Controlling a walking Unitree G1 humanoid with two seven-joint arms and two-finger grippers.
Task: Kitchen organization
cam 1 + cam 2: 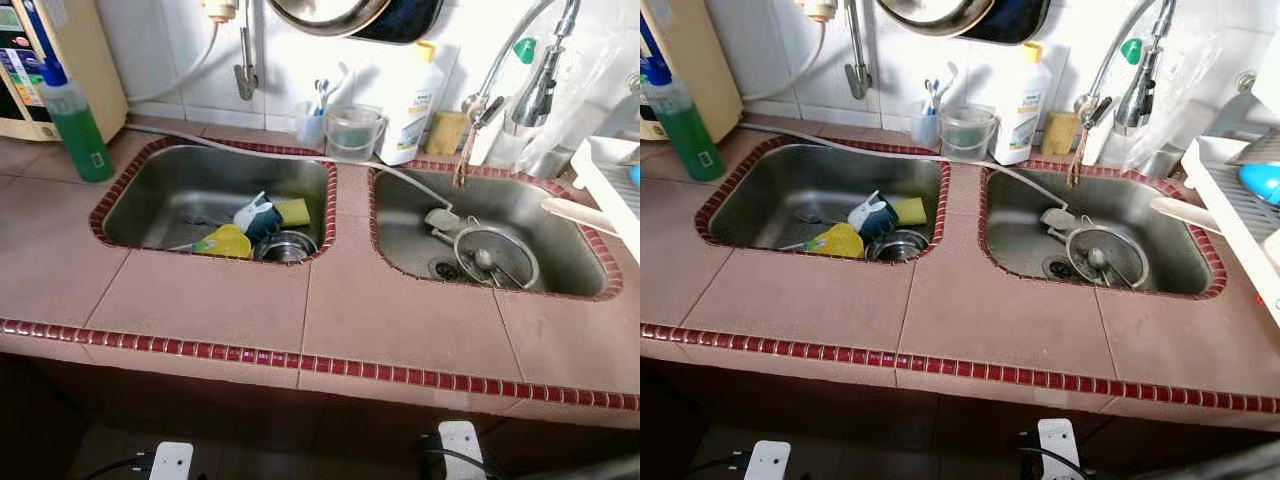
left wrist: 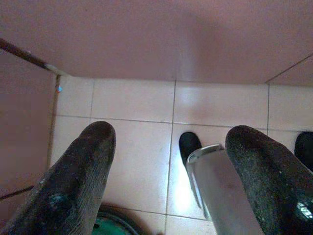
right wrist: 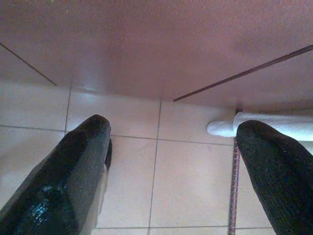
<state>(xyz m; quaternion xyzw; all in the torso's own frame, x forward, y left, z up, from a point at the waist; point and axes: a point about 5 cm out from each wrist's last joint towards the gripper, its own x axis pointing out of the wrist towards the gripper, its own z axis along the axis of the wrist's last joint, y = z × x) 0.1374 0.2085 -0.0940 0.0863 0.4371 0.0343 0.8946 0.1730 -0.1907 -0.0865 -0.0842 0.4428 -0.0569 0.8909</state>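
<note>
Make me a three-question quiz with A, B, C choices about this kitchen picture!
1. Where is the yellow sponge?
A. In the left sink
B. In the right sink
C. On the counter

2. What colour is the liquid in the bottle at the counter's left?
A. Red
B. Green
C. Orange

3. How are the left end effector fingers?
A. Shut together
B. Holding a cup
C. Open, apart

Answers: 1 A, it lies among items in the left sink. 2 B, the bottle shows green. 3 C, floor tiles show between the two fingers.
</note>
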